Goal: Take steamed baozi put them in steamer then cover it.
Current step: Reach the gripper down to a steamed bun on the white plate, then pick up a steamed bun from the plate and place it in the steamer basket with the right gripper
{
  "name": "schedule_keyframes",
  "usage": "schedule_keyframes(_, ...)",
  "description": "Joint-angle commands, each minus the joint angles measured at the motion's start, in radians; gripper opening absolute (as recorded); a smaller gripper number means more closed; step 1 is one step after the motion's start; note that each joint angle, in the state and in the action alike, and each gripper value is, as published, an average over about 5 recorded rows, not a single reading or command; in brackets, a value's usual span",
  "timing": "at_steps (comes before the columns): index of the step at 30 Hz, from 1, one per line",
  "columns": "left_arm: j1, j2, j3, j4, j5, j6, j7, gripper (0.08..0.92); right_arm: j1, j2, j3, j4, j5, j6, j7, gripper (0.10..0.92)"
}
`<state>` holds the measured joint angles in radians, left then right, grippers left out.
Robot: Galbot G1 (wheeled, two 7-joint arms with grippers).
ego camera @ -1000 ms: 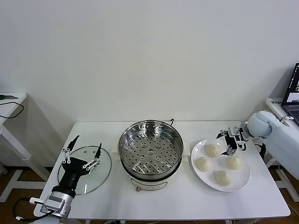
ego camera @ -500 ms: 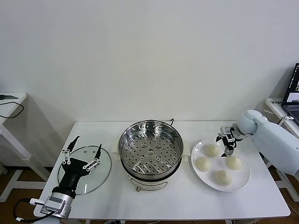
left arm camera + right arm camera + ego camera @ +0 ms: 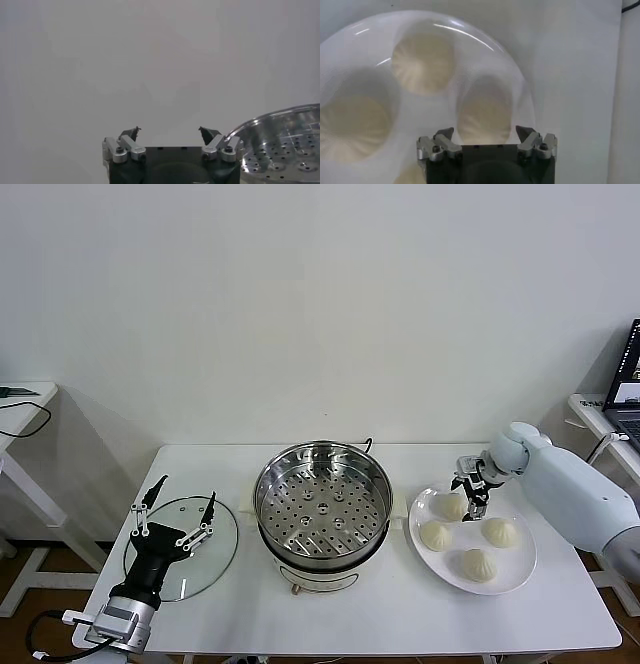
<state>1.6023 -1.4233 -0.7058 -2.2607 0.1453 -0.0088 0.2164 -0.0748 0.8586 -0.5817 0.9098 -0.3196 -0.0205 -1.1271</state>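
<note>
Head view: right gripper (image 3: 471, 489) jaws apart over plate (image 3: 520, 568) rim baozi (image 3: 452, 506); left gripper (image 3: 176, 505) jaws apart.

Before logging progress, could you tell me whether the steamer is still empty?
Empty: the steamer's perforated tray is bare; all four baozi sit on the plate.

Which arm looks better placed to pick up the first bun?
The right. Its open pincer hovers at the plate, right over the rear bun. The left pincer sits across the table above the glass lid.
</note>
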Motion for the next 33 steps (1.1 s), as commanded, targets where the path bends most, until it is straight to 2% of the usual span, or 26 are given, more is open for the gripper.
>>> schedule_keyframes(1, 0.001, 0.0, 0.0, -0.003, 0.001, 0.0, -0.001, 0.823, 0.001, 0.017, 0.0, -0.018, -0.012, 0.002, -0.001, 0.82)
schedule_keyframes(8, 0.002, -0.003, -0.003, -0.008, 0.0, 0.0, -0.002, 0.823, -0.007, 0.022, 0.006, -0.023, -0.032, 0.009, 0.0, 0.717)
schedule_keyframes(15, 0.004, -0.006, -0.001, -0.011, 0.002, -0.001, -0.003, 0.823, -0.008, 0.016, 0.01, -0.009, -0.028, 0.011, 0.001, 0.664)
schedule_keyframes(20, 0.004, -0.006, -0.002, -0.016, 0.002, 0.001, -0.003, 0.823, 0.007, -0.019, 0.0, 0.026, -0.003, 0.022, -0.005, 0.661)
schedule_keyframes(27, 0.005, -0.003, -0.006, -0.032, 0.0, 0.007, -0.004, 0.823, 0.126, -0.153, -0.084, 0.181, 0.144, 0.103, -0.055, 0.662)
schedule_keyframes(33, 0.011, 0.0, -0.011, -0.044, -0.001, 0.012, -0.005, 0.823, 0.4, -0.244, -0.265, 0.373, 0.271, 0.283, -0.121, 0.662)
